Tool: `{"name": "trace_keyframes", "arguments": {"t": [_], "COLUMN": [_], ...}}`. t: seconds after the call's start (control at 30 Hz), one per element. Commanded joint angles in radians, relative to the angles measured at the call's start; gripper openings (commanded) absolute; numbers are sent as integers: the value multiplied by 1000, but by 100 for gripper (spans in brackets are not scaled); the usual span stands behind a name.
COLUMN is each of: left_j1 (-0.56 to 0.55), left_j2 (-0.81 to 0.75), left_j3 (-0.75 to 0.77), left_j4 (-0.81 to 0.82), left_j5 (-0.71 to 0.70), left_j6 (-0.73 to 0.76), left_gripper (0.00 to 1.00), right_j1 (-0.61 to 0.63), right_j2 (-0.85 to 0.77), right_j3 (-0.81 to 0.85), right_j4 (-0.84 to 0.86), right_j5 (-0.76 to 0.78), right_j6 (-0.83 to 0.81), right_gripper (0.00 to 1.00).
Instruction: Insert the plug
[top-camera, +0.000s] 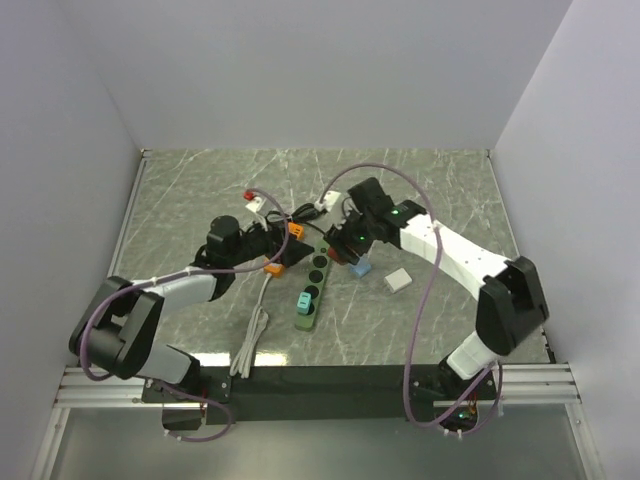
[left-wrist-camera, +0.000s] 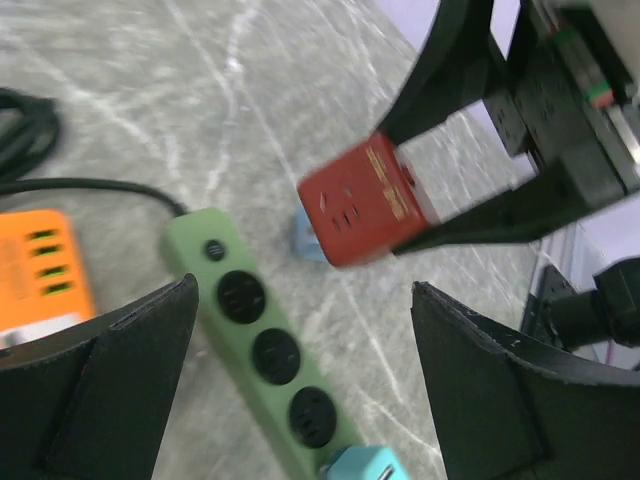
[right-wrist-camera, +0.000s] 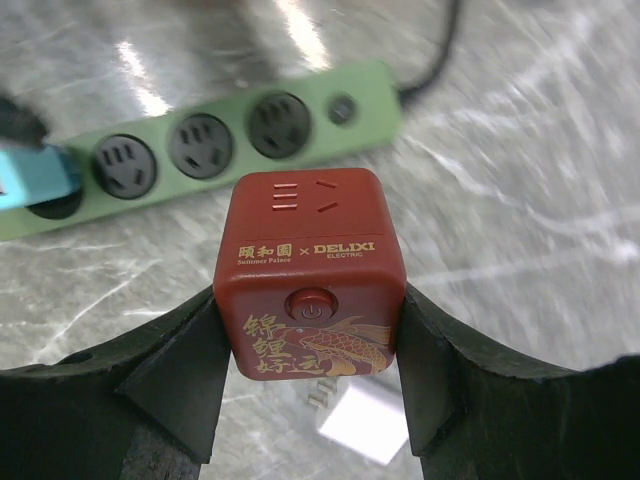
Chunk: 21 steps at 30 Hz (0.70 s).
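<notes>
Right end effector (right-wrist-camera: 308, 330) clamps a red cube plug (right-wrist-camera: 310, 250) with gold lettering.

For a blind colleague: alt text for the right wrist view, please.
Two fingers clamp a red cube adapter with gold carp art. Behind it, on the marble table, lies a green power strip with a teal plug at its left end.

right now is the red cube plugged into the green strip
No, the right gripper holds the red cube clear of the green strip.
</notes>
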Motion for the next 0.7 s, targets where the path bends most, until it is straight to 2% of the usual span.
{"name": "trace_keyframes", "arguments": {"t": [0.0, 0.23, 0.67], "left_j1": [62, 119, 142], "left_j2": [-33, -62, -54], "left_j3": [-54, -100, -113], "left_j4": [20, 62, 93], "left_j5": [42, 78, 104], "left_j6": [18, 10, -4], "left_gripper": [94, 94, 94], "right_j1": [47, 96, 117], "right_j2": [66, 234, 252], "right_j3": [138, 295, 273], "right_j4": [-100, -212, -183], "right_j5": [-40, 13, 67], "right_j6": [-108, -171, -206], "right_gripper": [0, 0, 0]}}
